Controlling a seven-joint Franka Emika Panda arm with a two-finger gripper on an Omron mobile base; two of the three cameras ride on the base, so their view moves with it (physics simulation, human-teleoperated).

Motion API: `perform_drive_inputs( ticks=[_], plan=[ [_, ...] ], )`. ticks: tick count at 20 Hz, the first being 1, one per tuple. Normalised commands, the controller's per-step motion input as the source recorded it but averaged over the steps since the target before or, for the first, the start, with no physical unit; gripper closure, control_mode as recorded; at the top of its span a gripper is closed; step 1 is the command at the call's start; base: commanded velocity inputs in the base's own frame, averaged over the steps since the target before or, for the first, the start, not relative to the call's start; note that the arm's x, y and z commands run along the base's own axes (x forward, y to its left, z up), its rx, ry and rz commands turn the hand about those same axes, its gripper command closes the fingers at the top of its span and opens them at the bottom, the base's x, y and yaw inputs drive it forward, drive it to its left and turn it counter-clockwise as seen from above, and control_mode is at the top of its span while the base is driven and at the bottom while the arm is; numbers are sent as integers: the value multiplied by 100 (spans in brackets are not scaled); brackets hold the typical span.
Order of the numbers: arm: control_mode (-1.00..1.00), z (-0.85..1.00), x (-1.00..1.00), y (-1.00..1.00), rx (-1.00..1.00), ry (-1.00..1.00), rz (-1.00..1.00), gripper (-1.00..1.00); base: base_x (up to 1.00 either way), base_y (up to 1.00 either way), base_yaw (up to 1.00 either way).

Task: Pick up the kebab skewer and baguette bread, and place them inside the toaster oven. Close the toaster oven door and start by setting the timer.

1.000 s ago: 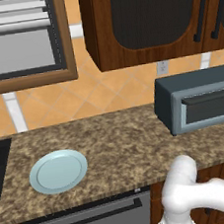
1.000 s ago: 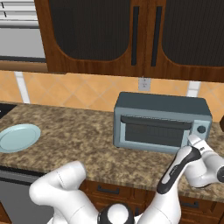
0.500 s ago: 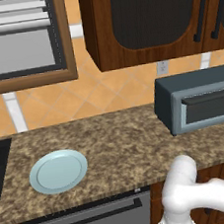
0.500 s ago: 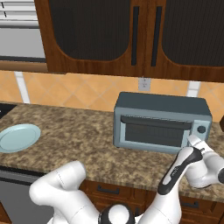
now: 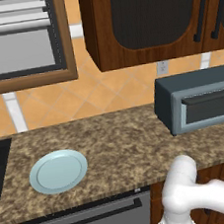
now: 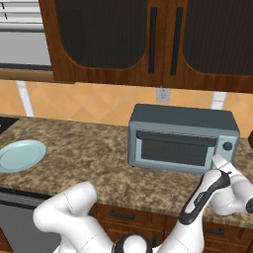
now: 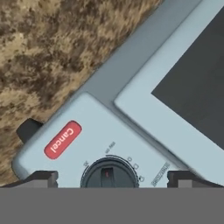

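toaster oven (image 6: pixel 183 138): slate-grey box | door (image 6: pixel 175 149) shut | red Cancel button (image 7: pixel 62 139)

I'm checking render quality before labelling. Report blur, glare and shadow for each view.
Hand view: close and soft, the small print around the dark round timer dial is unreadable, the red Cancel label legible. Both base views: sharp, evenly lit, no glare on the boxy slate-grey toaster oven or speckled brown granite counter, shadows faint.

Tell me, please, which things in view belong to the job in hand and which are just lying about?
Job: toaster oven, its door shut, timer dial between the open fingers.
Lying about: empty blue plate, Cancel button, cabinets.
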Motion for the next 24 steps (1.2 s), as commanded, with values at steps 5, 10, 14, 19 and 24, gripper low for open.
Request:
perform_drive_inputs(
  ticks=[5,10,14,19,24],
  plan=[
    [-100,0,0,-14,0,-11,0,-100,0,0,0],
    [-100,0,0,-4,0,-6,0,-100,0,0,0],
    [-100,1,0,0,0,0,0,-100,0,0,0],
    [-100,5,0,-2,0,0,0,-100,0,0,0],
    [-100,1,0,0,0,0,0,-100,0,0,0]
  ],
)
